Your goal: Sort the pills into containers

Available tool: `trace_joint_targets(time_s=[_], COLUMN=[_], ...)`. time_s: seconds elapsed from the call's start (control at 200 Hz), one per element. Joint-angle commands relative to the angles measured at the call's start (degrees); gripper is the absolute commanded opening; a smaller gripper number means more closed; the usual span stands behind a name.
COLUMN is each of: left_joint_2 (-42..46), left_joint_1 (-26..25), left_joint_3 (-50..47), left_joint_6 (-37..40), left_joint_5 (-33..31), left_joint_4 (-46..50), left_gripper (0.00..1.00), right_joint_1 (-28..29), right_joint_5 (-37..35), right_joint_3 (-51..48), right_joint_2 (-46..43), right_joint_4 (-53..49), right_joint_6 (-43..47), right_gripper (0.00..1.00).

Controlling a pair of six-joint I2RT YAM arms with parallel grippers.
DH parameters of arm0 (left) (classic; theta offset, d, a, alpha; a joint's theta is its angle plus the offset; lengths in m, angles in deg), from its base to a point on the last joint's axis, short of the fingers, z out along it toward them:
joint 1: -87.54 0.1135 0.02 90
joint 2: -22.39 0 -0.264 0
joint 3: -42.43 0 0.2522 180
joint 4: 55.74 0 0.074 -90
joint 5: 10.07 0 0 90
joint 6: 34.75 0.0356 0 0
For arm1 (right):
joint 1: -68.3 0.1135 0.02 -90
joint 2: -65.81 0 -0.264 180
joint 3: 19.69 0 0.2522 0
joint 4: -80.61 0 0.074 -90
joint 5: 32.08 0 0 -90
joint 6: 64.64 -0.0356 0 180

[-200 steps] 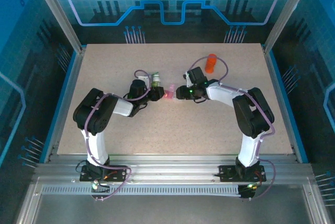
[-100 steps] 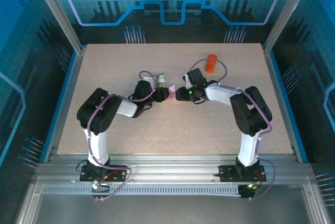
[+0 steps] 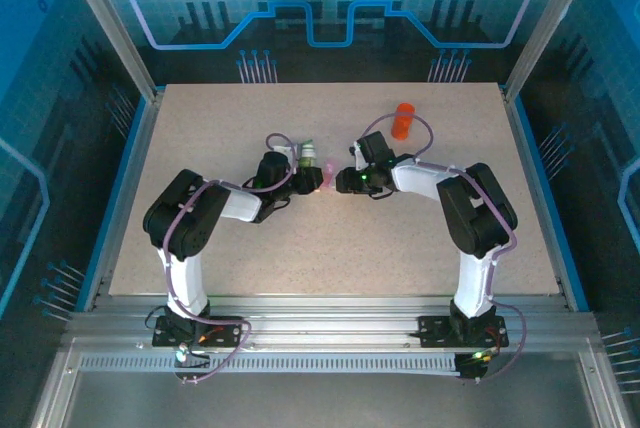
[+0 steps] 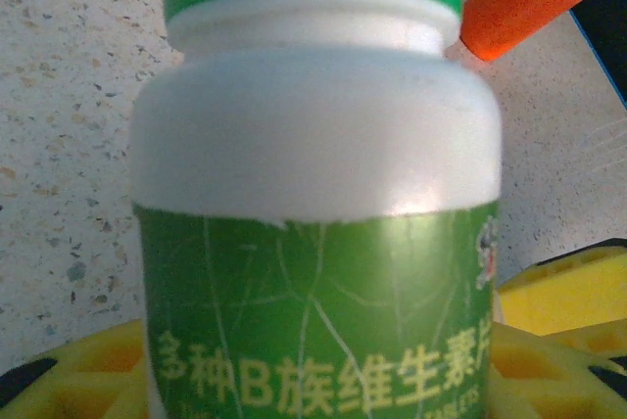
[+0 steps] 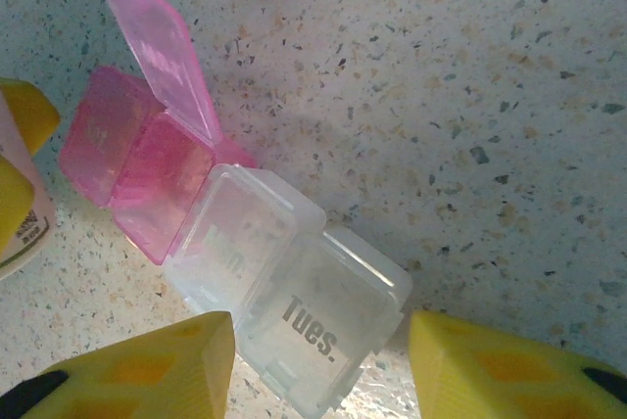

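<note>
Both arms fold inward, elbows out, wrists almost meeting mid-table (image 3: 400,238). The left gripper (image 3: 307,171) is clamped on the green-labelled bottle (image 4: 313,145). The right gripper (image 5: 323,360) pinches the clear end of the pill box (image 5: 245,243) (pink lid flipped up), lying between them.

Speckled beige surface (image 3: 330,238). An orange bottle (image 3: 402,120) sits on it toward the far right. The pill box (image 5: 294,311) lies flat near centre, pink compartment lid up, clear ones shut.
</note>
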Motion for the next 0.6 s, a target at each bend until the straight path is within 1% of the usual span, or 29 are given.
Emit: trace_joint_targets(time_s=[0.0, 0.095, 0.2, 0.36, 0.5, 0.595], left_joint_2=[4.37, 7.57, 12.53, 19.56, 25.69, 27.0], left_joint_1=[-0.19, -0.37, -0.42, -0.8, -0.99, -1.14], left_joint_3=[1.23, -0.19, -1.52, -3.67, -5.78, -2.95], left_joint_6=[1.58, 5.2, 10.22, 20.52, 29.91, 35.45], left_joint_5=[0.32, -0.68, -0.83, 3.7, 5.89, 7.08], left_joint_4=[0.92, 1.45, 4.79, 9.68, 14.31, 22.83], left_gripper=[0.0, 0.0, 0.0, 0.0, 0.0, 0.0], right_joint_1=[-0.74, -0.7, -0.81, -0.78, -0.8, -0.93], right_joint_5=[0.86, 1.02, 0.35, 0.68, 0.19, -0.45], right_joint_3=[0.06, -0.83, -2.49, -6.6, -14.3, -21.2], right_joint_2=[0.18, -2.51, -7.16, -15.28, -25.09, -32.28], right_joint_4=[-0.21, -0.22, -0.87, -0.85, 2.8, 7.15], right_joint_6=[-0.35, -0.28, 0.29, 2.2, 5.21, 6.24], right_gripper=[0.52, 0.53, 0.54, 0.56, 0.58, 0.58])
